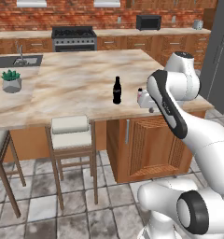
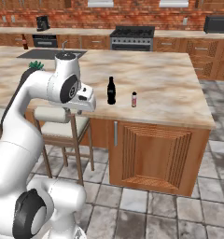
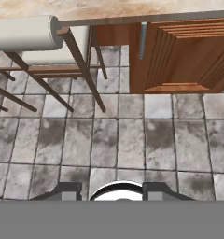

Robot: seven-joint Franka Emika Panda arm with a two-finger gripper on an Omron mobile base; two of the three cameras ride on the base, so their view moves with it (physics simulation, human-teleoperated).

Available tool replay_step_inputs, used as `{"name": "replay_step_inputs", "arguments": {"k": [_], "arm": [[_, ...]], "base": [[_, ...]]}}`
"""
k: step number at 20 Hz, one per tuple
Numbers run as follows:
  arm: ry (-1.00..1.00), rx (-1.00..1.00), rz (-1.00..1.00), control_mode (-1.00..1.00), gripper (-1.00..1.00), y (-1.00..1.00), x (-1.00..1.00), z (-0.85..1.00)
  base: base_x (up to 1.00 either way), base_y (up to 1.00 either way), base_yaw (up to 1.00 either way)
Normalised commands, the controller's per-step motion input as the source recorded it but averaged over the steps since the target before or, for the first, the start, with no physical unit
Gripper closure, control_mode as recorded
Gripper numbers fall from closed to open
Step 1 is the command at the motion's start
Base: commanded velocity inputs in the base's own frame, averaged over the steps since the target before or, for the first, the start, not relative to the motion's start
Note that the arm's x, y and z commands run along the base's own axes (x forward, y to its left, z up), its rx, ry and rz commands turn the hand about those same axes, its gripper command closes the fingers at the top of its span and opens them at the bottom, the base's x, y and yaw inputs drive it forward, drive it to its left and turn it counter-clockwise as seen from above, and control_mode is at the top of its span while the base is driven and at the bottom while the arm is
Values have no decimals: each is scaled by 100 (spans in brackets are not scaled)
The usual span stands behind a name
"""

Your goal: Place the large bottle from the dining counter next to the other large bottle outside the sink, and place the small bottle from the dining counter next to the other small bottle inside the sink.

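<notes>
The large bottle (image 1: 116, 90) (image 2: 111, 91), tall and near-black, stands upright near the front edge of the dining counter (image 1: 76, 79) (image 2: 165, 84). Just to its right stands the small bottle (image 2: 134, 99), pinkish-white; my arm half covers this small bottle (image 1: 140, 93) in the left base view. The sink (image 1: 20, 60) (image 2: 51, 53) lies at the counter's far left end, and the other large bottle shows beyond it; the other small bottle is hidden from here. My gripper (image 3: 113, 191) points down at the floor, open and holding nothing. Its hand (image 2: 84, 101) hangs off the counter's front edge, in front of both bottles.
A cushioned wooden stool (image 1: 69, 130) (image 2: 58, 116) (image 3: 30, 32) stands under the counter edge, ahead and to the left of my hand. A potted plant (image 1: 11, 80) sits on the counter's left part. Reddish cabinets (image 3: 179, 56) front the island, and grey floor tiles (image 3: 123, 135) lie beneath.
</notes>
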Motion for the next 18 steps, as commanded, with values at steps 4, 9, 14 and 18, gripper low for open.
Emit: {"name": "replay_step_inputs", "arguments": {"k": [4, 9, 14, 18], "arm": [[0, 0, 0, 100, -100, 0, 0, 0], [0, 0, 0, 100, -100, 0, 0, 0], [0, 0, 0, 100, -100, 0, 0, 0], [0, 0, 0, 100, -100, 0, 0, 0]], "base": [[0, 0, 0], [0, 0, 0], [18, 0, 0], [38, 0, -2]]}}
